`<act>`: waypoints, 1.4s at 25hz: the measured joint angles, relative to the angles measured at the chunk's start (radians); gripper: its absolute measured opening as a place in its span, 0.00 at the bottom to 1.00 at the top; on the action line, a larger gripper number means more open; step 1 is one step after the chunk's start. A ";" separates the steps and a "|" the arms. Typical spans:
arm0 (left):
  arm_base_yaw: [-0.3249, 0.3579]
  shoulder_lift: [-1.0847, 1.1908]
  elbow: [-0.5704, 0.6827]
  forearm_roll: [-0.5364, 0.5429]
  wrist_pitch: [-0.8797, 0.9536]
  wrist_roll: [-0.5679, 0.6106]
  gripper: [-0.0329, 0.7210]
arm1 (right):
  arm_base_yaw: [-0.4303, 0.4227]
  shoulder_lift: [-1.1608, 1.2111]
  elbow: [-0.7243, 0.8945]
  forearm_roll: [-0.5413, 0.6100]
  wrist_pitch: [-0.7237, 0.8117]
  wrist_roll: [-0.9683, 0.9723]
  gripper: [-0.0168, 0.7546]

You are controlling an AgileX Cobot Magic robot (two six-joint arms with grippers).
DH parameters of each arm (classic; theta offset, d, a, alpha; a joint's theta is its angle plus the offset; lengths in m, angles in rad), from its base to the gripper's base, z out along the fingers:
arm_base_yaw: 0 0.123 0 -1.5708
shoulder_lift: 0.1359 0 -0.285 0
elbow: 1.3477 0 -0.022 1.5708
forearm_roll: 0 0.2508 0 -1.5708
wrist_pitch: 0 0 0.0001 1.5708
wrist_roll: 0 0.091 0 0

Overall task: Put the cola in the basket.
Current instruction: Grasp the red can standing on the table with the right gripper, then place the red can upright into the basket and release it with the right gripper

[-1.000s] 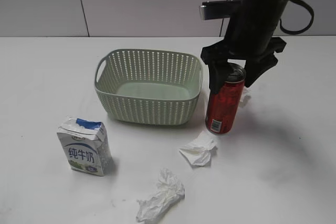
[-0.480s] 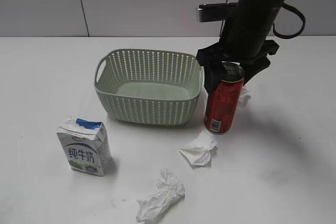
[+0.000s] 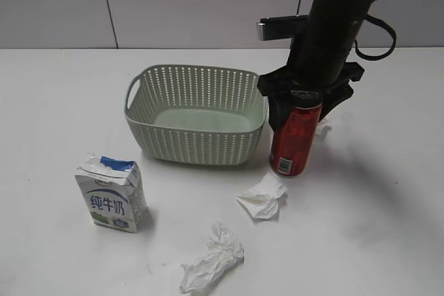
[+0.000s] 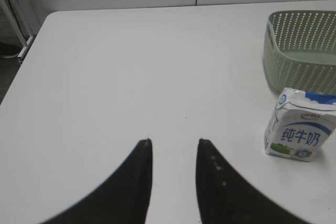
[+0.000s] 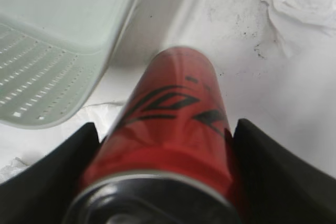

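Note:
The cola, a tall red can with a silver top, stands on the white table just right of the pale green lattice basket. My right gripper reaches down over the can's top, with a black finger against each side of it. In the right wrist view the cola fills the gap of the right gripper, and the basket's wall is at the left. My left gripper is open and empty over bare table, away from the basket.
A white-and-blue milk carton stands front left of the basket and also shows in the left wrist view. Crumpled tissues lie in front of the can, nearer the front edge, and behind the can.
My right gripper has come down and slightly left over the can's top, and its fingers are still open around the can. The can still stands on the table.

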 joint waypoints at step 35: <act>0.000 0.000 0.000 0.000 0.000 0.000 0.35 | 0.035 -0.051 -0.510 -0.145 0.136 -0.104 0.70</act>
